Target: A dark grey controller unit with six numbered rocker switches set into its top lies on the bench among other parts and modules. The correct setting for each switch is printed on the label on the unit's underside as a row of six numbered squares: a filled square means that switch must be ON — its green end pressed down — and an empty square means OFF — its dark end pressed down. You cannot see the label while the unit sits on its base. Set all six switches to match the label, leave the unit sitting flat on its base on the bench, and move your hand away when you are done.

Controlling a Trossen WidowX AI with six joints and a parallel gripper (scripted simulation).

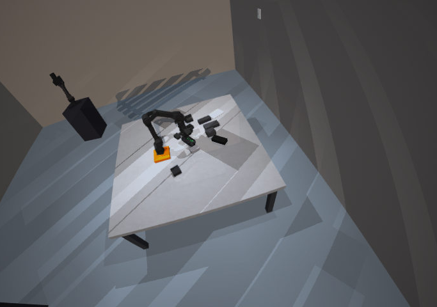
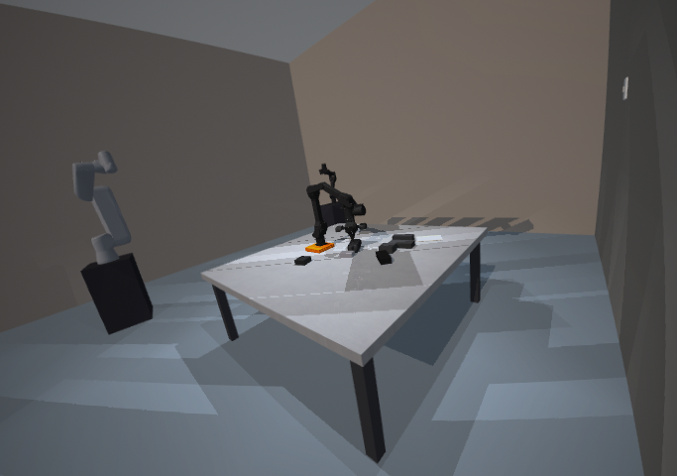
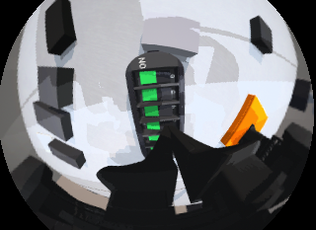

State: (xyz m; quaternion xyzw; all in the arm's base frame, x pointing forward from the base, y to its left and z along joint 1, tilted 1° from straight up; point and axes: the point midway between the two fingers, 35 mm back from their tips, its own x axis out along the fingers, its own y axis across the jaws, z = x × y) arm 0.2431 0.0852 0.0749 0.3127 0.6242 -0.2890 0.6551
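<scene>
The dark grey controller unit (image 1: 192, 143) (image 2: 354, 247) (image 3: 157, 59) sits on its base on the bench, switches up, under the arm. In the wrist view the green ends of the upper switches show on the left and their dark ends on the right; the "ON" mark is at the top left. The lower switches are partly hidden by the fingers, and the underside label is not visible. My gripper (image 3: 167, 128) is shut and empty. Its tips overlap the dark-end side of the lower switches; whether they touch a switch is unclear.
A light grey block (image 1: 194, 148) (image 3: 170, 35) lies just beyond the unit's "ON" end. A black block (image 1: 219, 140) (image 2: 383, 257) and several grey modules (image 1: 211, 124) (image 3: 55, 87) lie to one side. A small dark block (image 1: 175, 171) (image 3: 261, 35) and the orange base plate (image 1: 161, 158) (image 3: 244, 116) are on the other.
</scene>
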